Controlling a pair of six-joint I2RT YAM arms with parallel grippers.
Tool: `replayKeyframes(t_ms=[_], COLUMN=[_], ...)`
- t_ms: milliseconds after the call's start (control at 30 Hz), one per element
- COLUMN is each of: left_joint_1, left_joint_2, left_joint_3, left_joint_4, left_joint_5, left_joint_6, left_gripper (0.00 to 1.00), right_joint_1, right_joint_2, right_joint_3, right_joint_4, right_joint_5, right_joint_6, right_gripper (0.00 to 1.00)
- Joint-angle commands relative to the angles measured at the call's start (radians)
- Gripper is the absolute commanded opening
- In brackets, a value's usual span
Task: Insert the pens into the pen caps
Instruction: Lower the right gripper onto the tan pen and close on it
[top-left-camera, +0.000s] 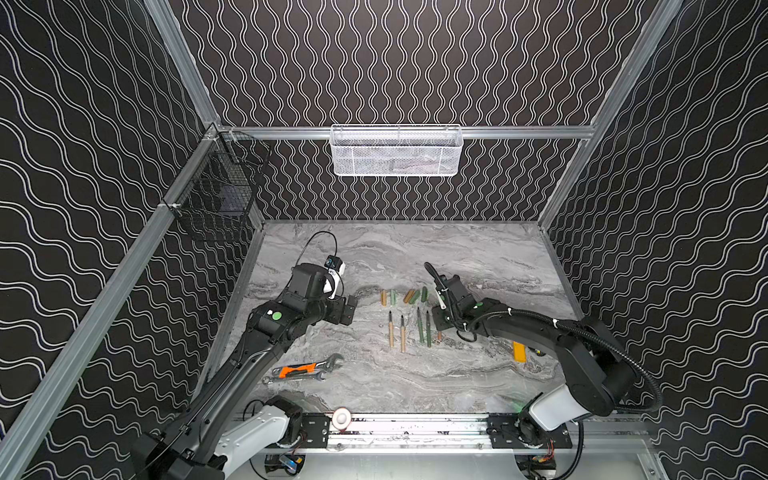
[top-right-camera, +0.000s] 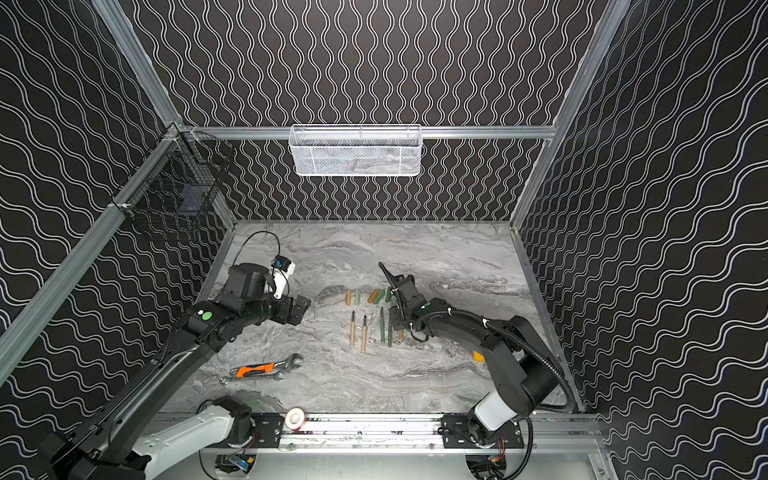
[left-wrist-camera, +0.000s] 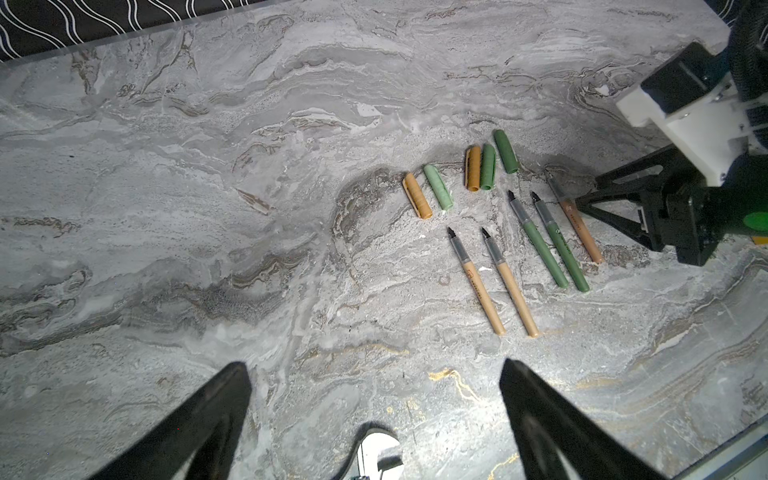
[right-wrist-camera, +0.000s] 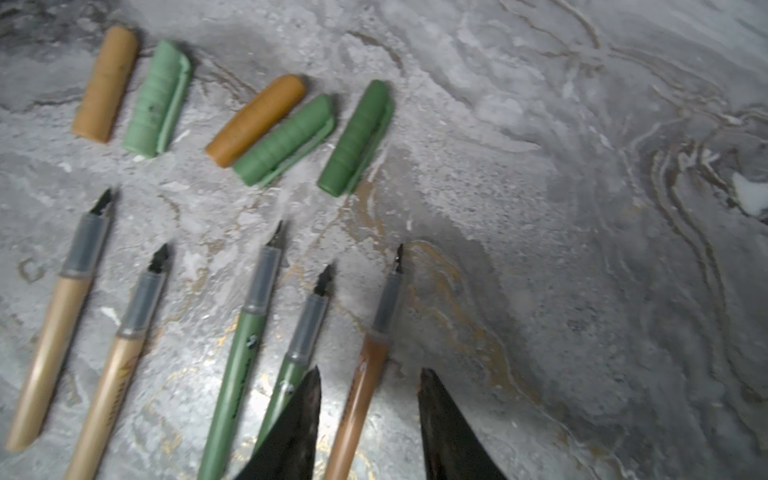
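The marbled grey tabletop (top-left-camera: 415, 386) carries most loose items. A white mesh basket (top-left-camera: 397, 151) hangs on the rear rail; its contents show only as indistinct shapes. A black wire basket (top-left-camera: 216, 195) hangs on the left wall with a dark item inside that cannot be identified.

The left end effector (left-wrist-camera: 372, 368) hovers with its jaws spread wide and holds nothing, well apart from the pens. The right end effector (right-wrist-camera: 370, 372) has its jaws partly spread, one on each side of the brown pen (right-wrist-camera: 353, 415), with a gap at both sides; no grip is made.

An orange-handled wrench (top-left-camera: 303, 369) lies near the front left. A yellow block (top-left-camera: 518, 351) lies partly under the right arm.

The five pens (left-wrist-camera: 476, 282) lie side by side at mid-tabletop, dark tips pointing to the rear: two tan, two green (left-wrist-camera: 540, 245), one brown. Barrel print is too small to read.

The five pen caps (left-wrist-camera: 417, 201) lie in a row just beyond the tips, all detached: two orange-brown, three green.
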Motion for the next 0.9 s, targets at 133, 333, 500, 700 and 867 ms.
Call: replayKeyframes(t_ms=[133, 333, 500, 700, 867], left_joint_1=[0.001, 0.002, 0.003, 0.003, 0.003], left_joint_2=[0.0, 0.006, 0.003, -0.003, -0.007], left_joint_3=[0.004, 0.007, 0.007, 0.004, 0.001], left_joint_4=[0.007, 0.004, 0.006, 0.009, 0.01], left_joint_5=[0.004, 0.006, 0.011, 0.046, 0.067], left_joint_6=[-0.014, -0.013, -0.011, -0.005, -0.002], left_gripper=[0.98, 0.99, 0.99, 0.99, 0.99], right_joint_1=[-0.02, -0.019, -0.017, -0.014, -0.013], right_joint_2=[0.056, 0.118, 0.177, 0.196, 0.224], right_joint_3=[0.038, 0.079, 0.133, 0.137, 0.174], right_joint_4=[-0.074, -0.109, -0.158, -0.174, -0.171], right_joint_5=[-0.017, 0.001, 0.037, 0.042, 0.037], right_joint_6=[0.045, 0.061, 0.071, 0.088, 0.099], right_gripper=[0.39, 0.36, 0.33, 0.32, 0.29])
